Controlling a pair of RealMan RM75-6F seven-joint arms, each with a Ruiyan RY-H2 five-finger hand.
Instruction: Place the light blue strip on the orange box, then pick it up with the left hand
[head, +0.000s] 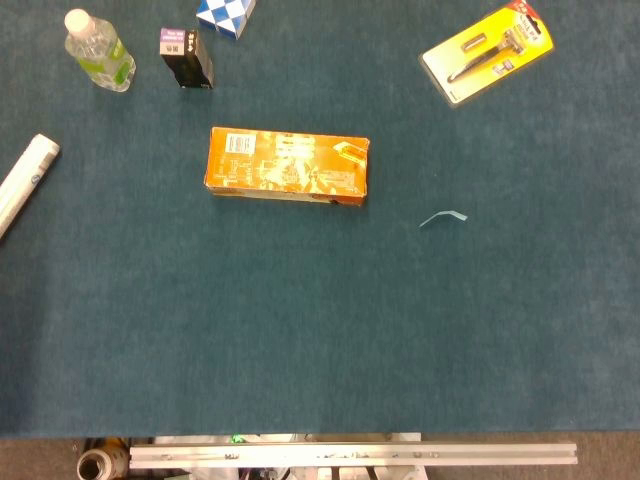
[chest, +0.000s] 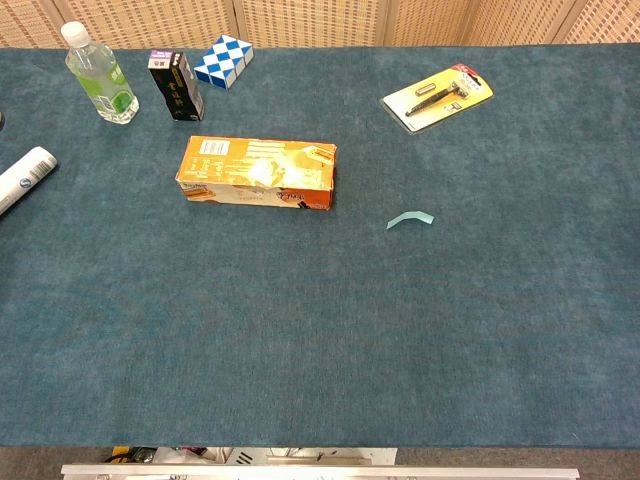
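Note:
The orange box lies flat on the blue table cloth, a little left of the middle. The light blue strip lies bent on the cloth to the right of the box, well apart from it. Neither hand nor arm shows in the head view or the chest view.
At the back left stand a clear water bottle, a small black box and a blue-and-white cube puzzle. A white tube lies at the left edge. A yellow razor pack lies at the back right.

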